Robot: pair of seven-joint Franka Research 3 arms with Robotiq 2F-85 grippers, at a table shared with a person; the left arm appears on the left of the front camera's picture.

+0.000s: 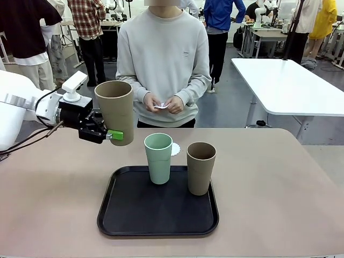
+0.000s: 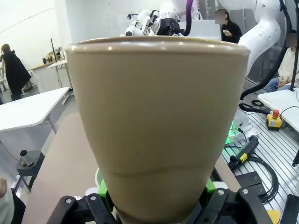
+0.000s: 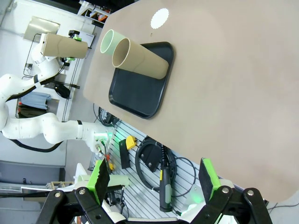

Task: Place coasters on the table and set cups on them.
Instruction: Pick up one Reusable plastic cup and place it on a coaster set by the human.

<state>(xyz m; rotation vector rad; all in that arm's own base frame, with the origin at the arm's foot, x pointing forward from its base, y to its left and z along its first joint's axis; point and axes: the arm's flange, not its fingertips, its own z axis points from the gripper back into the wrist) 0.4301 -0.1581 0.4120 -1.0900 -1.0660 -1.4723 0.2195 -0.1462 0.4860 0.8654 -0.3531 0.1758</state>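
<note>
Cup in the air! My left jaws are clenched on a brown-tan cup (image 1: 114, 110), green pads (image 1: 114, 134) pinching it low near the base. It hangs upright, clear of the desk (image 1: 279, 188), off to the left of the black tray (image 1: 107, 215). In the left wrist view its wall (image 2: 156, 126) sits right in front of the lens.

My right jaws are released, pads (image 3: 99, 179) spread wide with nothing between them, well back from the action.

Further out, the mint green cup (image 1: 158, 157) and the second brown-tan cup (image 1: 200, 167) stand side by side on the tray. Just past the tray's far edge, peeking out behind the mint cup, one lacy white coaster (image 1: 177, 149) lies flat on the desk with nothing on it. Across the desk the person's hands (image 1: 166, 103) hold a small white piece, likely another coaster, though I can't make it out for certain.

My read is that we're early, with the first cup on its way to a coaster and two cups to go. The next move calls for swinging right and forward, keeping the base above the mint cup's rim. Then I centre over that doily, lower straight down so the thin paper doesn't skid, and only then let go.
</note>
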